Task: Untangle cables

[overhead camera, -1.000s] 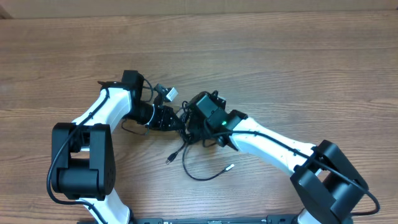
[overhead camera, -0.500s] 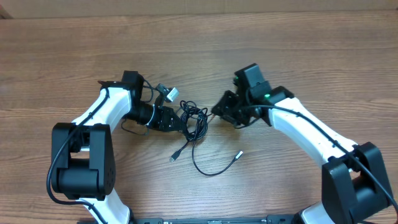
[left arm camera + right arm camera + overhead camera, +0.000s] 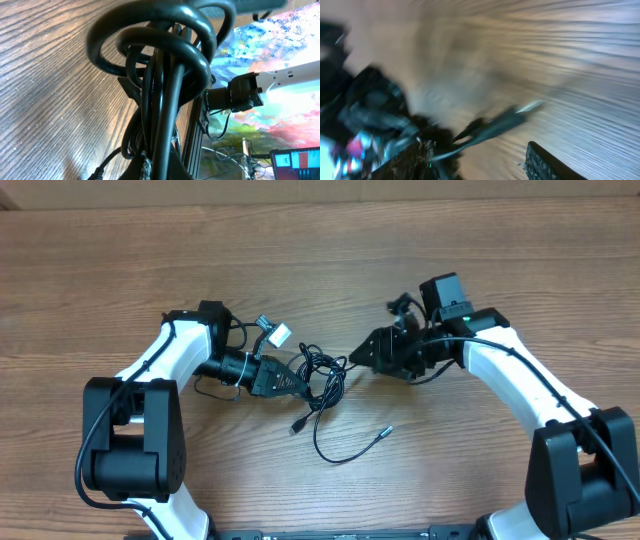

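Holding firm at the left, the left gripper (image 3: 291,380) stays clamped shut on the cables (image 3: 322,370), whose black coils crowd its wrist view. From that knot one loose strand loops toward 6 o'clock, its silvery tip (image 3: 386,431) lying at 4 o'clock. A second ago the right gripper (image 3: 362,358) sat over the knot; it has swung out to 3 o'clock, just beside the outermost coil. Its wrist view is smeared by motion, so I cannot tell how its jaws stand. Judging by this, the pull loosened little: the knot remains.
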### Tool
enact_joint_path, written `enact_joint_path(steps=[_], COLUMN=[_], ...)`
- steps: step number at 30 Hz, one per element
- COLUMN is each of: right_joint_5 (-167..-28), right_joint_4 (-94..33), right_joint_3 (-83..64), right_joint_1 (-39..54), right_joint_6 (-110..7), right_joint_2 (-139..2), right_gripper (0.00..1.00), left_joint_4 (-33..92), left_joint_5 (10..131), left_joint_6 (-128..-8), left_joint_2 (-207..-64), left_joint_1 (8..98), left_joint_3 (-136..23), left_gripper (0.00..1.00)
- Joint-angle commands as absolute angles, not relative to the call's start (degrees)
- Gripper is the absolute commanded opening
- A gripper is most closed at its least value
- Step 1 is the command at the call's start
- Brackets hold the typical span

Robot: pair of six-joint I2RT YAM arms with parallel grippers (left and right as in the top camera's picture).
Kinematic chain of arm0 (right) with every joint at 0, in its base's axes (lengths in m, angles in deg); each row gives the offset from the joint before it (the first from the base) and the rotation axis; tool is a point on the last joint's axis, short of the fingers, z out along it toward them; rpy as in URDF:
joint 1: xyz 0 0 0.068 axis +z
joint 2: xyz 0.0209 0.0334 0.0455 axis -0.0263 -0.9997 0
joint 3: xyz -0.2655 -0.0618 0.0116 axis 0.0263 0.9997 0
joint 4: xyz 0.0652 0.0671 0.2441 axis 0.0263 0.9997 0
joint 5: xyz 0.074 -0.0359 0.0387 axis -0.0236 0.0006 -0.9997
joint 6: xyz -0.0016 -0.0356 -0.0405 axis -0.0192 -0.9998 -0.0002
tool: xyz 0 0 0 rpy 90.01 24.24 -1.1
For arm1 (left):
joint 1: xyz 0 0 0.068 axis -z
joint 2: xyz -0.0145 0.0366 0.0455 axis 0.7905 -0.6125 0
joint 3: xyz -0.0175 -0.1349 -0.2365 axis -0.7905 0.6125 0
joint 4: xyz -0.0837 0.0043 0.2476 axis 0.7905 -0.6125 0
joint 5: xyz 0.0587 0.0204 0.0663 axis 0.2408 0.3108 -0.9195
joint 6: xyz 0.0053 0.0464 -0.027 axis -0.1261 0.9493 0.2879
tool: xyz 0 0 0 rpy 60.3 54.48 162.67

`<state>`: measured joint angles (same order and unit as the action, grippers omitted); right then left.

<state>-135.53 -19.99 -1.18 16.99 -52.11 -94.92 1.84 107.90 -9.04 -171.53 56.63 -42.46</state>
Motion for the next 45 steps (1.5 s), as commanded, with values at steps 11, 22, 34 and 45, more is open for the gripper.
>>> enact_joint_path(steps=[11, 22, 34, 45], right_joint_5=[-125.04, -120.10, -84.51, -84.71], right_joint_4=[-27.57, -34.48, -41.54, -28.93], right_joint_3=[-1.77, -2.27, -2.25, -2.25], right_joint_1=[22.20, 24.05, 32.25, 31.53], right_joint_6=[-63.60, -65.64, -43.98, -38.29], right_joint_2=[-93.81, -93.41, -93.30, -93.33], right_gripper=[0.42, 0.57, 0.60, 0.68], left_joint_4=[1.49, 1.47, 1.47, 10.30], left_joint_5=[111.20, 111.55, 111.31, 91.88], left_joint_6=[-6.72, -6.70, -6.70, -27.77], left_joint_2=[-171.70, -171.70, -171.70, -171.70], left_joint_1=[56.72, 56.74, 56.72, 56.74], left_joint_3=[-43.01, -43.01, -43.01, -43.01], left_gripper=[0.04, 0.04, 0.04, 0.04])
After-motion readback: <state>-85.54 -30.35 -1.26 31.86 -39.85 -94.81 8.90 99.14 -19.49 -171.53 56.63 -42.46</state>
